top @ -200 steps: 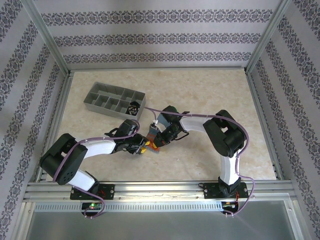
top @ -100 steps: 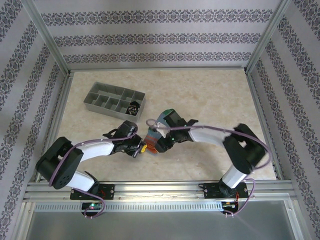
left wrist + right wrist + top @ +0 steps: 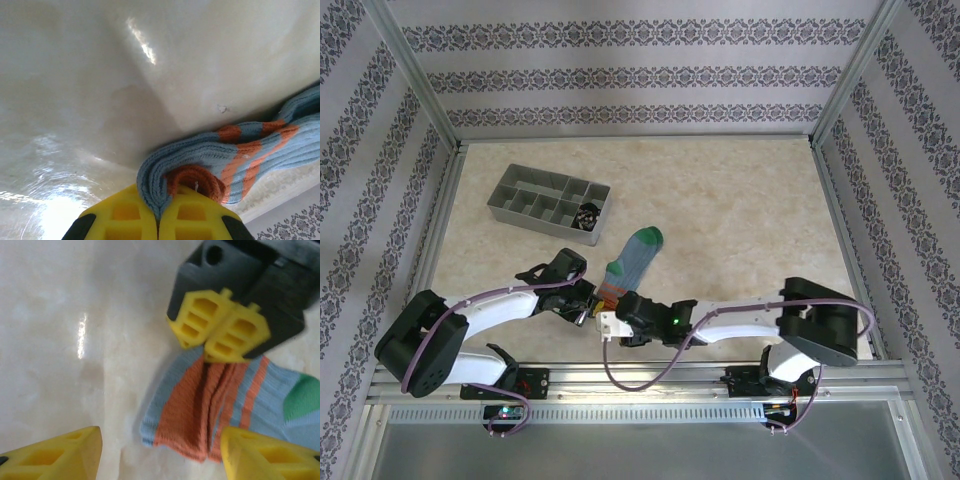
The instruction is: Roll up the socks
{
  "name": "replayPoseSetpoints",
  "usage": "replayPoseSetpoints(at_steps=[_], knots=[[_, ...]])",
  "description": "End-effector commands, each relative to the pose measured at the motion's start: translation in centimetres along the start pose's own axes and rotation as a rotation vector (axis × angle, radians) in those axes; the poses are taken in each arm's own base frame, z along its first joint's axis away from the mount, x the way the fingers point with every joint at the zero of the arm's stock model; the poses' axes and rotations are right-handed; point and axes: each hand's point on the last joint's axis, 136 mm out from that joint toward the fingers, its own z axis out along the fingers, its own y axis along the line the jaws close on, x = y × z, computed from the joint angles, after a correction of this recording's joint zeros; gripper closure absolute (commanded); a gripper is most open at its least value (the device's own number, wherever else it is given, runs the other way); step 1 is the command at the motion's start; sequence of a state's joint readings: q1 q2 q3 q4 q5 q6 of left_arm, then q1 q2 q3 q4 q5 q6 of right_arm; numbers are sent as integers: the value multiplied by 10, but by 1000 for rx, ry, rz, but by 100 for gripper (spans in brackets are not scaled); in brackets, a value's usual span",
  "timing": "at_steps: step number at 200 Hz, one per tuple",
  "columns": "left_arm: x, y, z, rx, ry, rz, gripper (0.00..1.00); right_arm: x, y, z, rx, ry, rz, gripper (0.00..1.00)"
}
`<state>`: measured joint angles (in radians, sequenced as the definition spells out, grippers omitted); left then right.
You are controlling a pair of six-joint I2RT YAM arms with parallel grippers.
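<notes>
A stacked pair of socks and a dark bundle are in sight. The blue-grey socks lie on the pale counter [image 3: 740, 220] near its front middle. A small dark-and-white bundle sits in the right-end compartment of the grey tray [image 3: 520, 220] at the far left. The right arm [image 3: 740, 320] stretches low along the near edge, just in front of the socks' cuffs. The left tool [image 3: 220, 347] covers part of those cuffs, its yellow fingers pressed together on the bunched orange fabric. The right tool [image 3: 160, 440] is over the cuffs, its open fingers astride the fabric and closing. A second ago both tools crowded over the socks, which lay stretched out, partly hidden under the right tool, and the right tool was closed. Since then the right arm has risen a little and pulled back, and the socks have come into clearer view. Their long axis runs from the cuffs nearest the arm bases, diagonally away and slightly right, so the green toes point toward the far side, near the tray's right end but clear of it.
</notes>
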<state>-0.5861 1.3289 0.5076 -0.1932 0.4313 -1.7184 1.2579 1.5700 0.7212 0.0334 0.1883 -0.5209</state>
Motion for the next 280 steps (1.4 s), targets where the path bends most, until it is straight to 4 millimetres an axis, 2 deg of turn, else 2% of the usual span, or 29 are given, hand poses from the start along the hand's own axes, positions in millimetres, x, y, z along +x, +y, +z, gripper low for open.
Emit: replayPoseSetpoints(at_steps=[1, 19, 37, 62, 74, 85, 102, 140, 168, 216, 259, 280], knots=[[-9, 34, 1, -137, -20, -74, 100, -17, -17, 11, 93, 8, -67, 41], [-9, 31, 1, -131, -18, -72, 100, -14, -18, 22, 105, 35, -59, 45], [-10, 30, 0, -129, -9, -70, 100, -7, -24, 33, 125, 76, -52, 54], [-11, 29, -2, -121, -4, -66, 100, 7, -23, 45, 83, 135, 6, 76], [-11, 27, -4, -111, -1, -60, 100, 13, -16, 46, 36, 151, 35, 91], [-12, 23, -7, -92, -5, -53, 100, 16, -9, 44, -18, 147, 70, 100], [-11, 16, -13, -52, -5, -46, 99, 20, 4, 41, -118, 149, 142, 100], [-10, 6, -28, 37, -7, -62, 60, 21, 20, 33, -364, 109, 404, 100], [-13, 4, -39, 84, -26, -80, 45, 22, 25, 31, -525, 92, 551, 100], [-11, -7, -39, 135, -14, -81, 39, 26, 14, 30, -662, 69, 742, 100], [-6, -14, -35, 127, -3, -59, 46, 34, 5, 31, -762, 51, 906, 100], [-2, -18, -31, 131, 8, -34, 46, 40, 3, 34, -809, 46, 986, 100]])
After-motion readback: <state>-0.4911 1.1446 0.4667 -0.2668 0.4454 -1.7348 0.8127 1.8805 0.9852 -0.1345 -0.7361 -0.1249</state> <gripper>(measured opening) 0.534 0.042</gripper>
